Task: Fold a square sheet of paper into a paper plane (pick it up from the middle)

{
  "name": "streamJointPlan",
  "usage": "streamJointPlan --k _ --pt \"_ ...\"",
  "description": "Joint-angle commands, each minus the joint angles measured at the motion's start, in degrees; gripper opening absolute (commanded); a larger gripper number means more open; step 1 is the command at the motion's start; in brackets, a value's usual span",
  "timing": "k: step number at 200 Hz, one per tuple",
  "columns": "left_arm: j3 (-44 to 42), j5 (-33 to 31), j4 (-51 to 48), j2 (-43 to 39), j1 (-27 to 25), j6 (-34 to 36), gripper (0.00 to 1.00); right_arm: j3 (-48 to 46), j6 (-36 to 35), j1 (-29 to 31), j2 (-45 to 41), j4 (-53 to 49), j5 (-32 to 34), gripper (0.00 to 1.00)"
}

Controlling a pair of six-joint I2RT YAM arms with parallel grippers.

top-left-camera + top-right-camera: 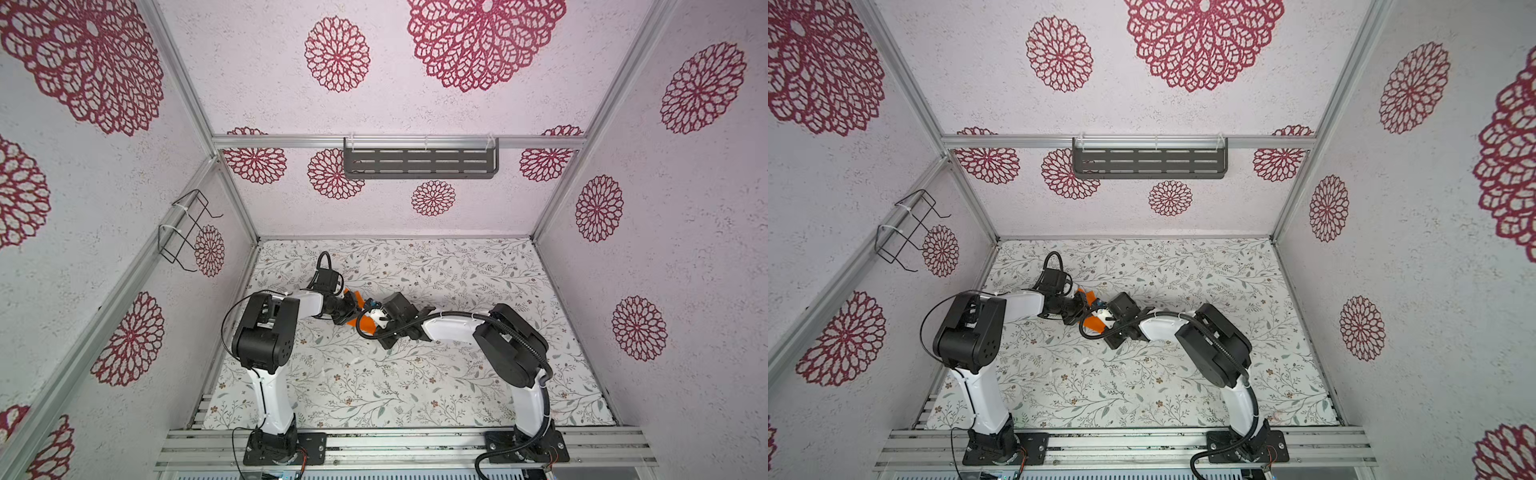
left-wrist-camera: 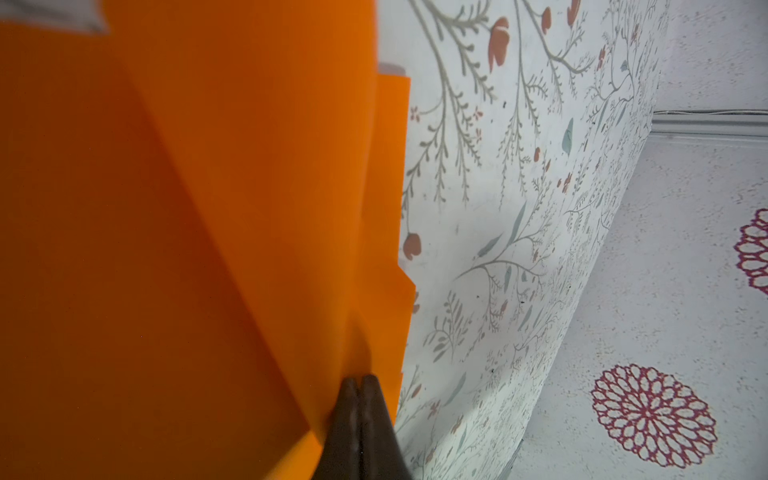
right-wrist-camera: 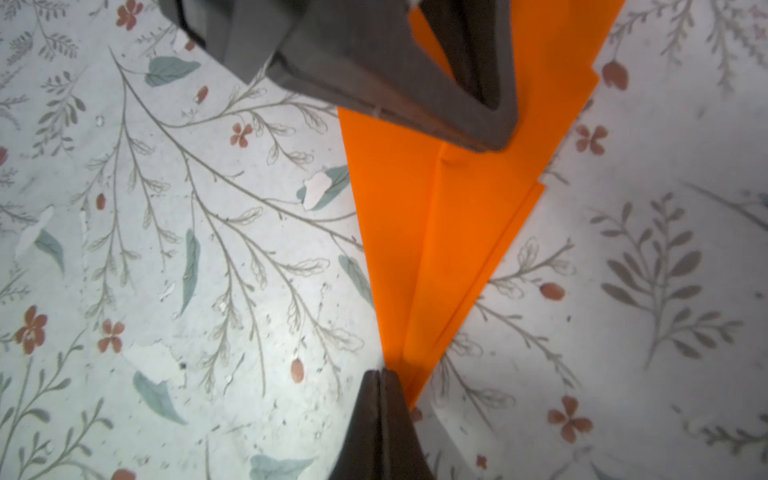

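The folding looks nearly done: the paper plane [image 3: 457, 216] is a narrow dart with layered wings, stretched between the two grippers. The right gripper [image 3: 380, 376] is pinched shut on its pointed end. The left gripper [image 2: 360, 386] is clamped on the wider tail end (tips pressed together over the layers). I judge the next move to be a last crease or spreading the wings, which calls for one grip to release without tearing. Beneath both grippers lies the flowered mat [image 3: 166, 257]. The grey shelf [image 1: 419, 163] and wire rack [image 1: 187, 228] hang well away from them, so nothing obstructs.
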Motion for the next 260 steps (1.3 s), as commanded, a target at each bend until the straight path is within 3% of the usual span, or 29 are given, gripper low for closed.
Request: streamJointPlan --k 1,43,73,87,111,163,260 --pt "-3.91 -11.89 -11.48 7.27 0.5 0.81 0.03 -4.05 2.7 -0.91 -2.91 -5.97 -0.92 0.01" --pt "-5.02 -7.48 -9.16 4.79 -0.85 -0.2 0.03 -6.67 12.34 -2.98 -10.81 2.58 -1.6 0.04" --pt "-7.44 -5.29 -6.51 1.63 -2.54 -3.66 0.04 -10.68 17.67 -3.2 -14.45 12.18 -0.22 0.17" --pt "-8.48 -4.1 -5.04 0.63 -3.39 -5.54 0.04 -11.01 20.55 -3.18 -14.28 14.25 1.49 0.17" --pt "-9.79 -3.11 -2.65 -0.81 -4.39 -8.26 0.04 -7.31 23.31 -3.18 -10.46 12.98 -2.72 0.19" --pt "-9.03 -4.32 -3.57 -0.84 -4.5 -7.77 0.04 1.31 23.84 -3.16 -1.09 8.75 -9.73 0.09" --pt "-7.03 -3.48 -2.78 -7.14 -3.97 -2.71 0.08 7.17 22.24 -4.06 6.66 -1.01 -5.39 0.09"
